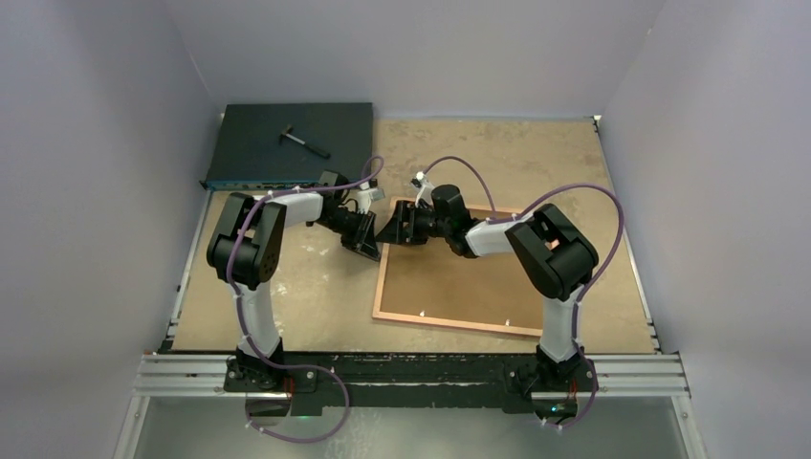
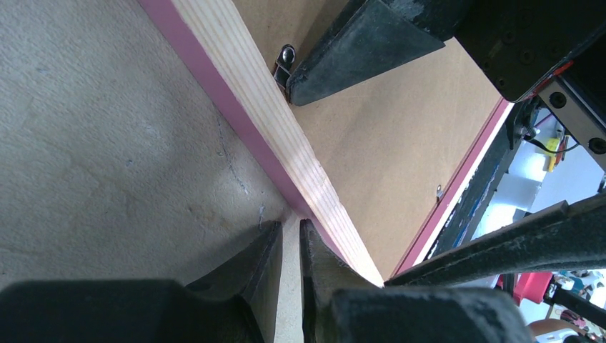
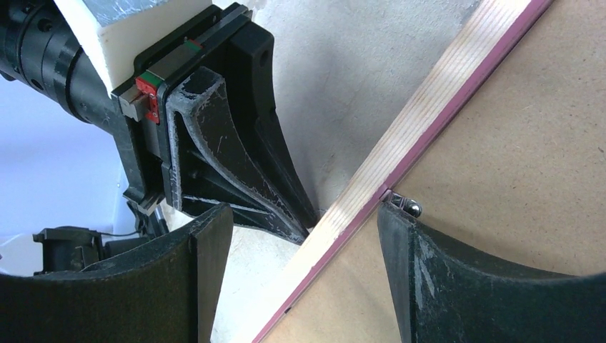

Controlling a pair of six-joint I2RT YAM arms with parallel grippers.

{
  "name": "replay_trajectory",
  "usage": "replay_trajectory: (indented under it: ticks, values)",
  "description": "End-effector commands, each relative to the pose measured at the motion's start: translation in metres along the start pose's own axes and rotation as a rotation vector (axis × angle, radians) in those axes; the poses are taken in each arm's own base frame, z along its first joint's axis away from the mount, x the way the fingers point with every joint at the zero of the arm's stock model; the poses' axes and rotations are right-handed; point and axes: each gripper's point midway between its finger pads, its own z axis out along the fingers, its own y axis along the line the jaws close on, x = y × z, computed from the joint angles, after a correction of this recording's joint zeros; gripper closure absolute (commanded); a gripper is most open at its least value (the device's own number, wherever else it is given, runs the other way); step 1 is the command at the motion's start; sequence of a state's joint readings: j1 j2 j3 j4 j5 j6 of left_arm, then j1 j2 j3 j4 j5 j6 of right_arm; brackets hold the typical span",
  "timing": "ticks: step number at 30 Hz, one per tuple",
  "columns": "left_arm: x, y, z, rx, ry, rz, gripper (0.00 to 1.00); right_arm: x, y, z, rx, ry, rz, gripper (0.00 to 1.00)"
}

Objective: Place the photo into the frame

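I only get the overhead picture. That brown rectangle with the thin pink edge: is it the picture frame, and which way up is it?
Observer: It is the frame, lying back up. The wrist cameras show bare pale wood on top of its rail, with pink only down the sides.
Operator: What is the right arm poking at?
Observer: Its open end effector straddles the rail, one finger tipped against a small metal clip at the rail's inner edge.
Operator: And the left one?
Observer: The left end effector, fingers nearly together, is at the frame's outer edge.
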State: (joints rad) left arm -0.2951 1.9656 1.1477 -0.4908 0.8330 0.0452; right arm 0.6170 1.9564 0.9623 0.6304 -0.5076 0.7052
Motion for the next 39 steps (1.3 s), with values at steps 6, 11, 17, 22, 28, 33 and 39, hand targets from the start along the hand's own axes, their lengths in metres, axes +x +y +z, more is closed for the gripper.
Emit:
replay_trajectory:
  ticks: [6, 11, 17, 22, 28, 33, 39]
  values:
    - [-0.01, -0.005, -0.004, -0.003, -0.022, 0.053, 0.87, 0.004, -0.013, 0.008, 0.049, -0.003, 0.024, 0.24]
    - [-0.01, -0.006, -0.004, -0.001, -0.022, 0.054, 0.87, 0.005, -0.016, 0.009, 0.054, -0.006, 0.031, 0.24]
    - [-0.008, -0.007, -0.003, 0.008, -0.018, 0.057, 0.91, 0.005, -0.02, 0.012, 0.061, -0.005, 0.023, 0.24]
    - [-0.008, -0.008, -0.004, 0.008, -0.013, 0.064, 0.92, 0.003, -0.019, 0.012, 0.062, -0.006, 0.014, 0.24]
    - [-0.023, -0.016, -0.022, 0.002, -0.037, 0.097, 0.9, -0.013, 0.018, -0.008, -0.008, -0.012, -0.02, 0.15]
    - [-0.028, -0.022, -0.044, -0.04, -0.057, 0.171, 0.89, -0.068, 0.026, -0.054, 0.107, -0.167, -0.043, 0.01]
    - [-0.008, -0.008, -0.05, -0.124, 0.024, 0.27, 0.86, -0.108, -0.058, -0.144, 0.49, -0.38, 0.153, 0.01]
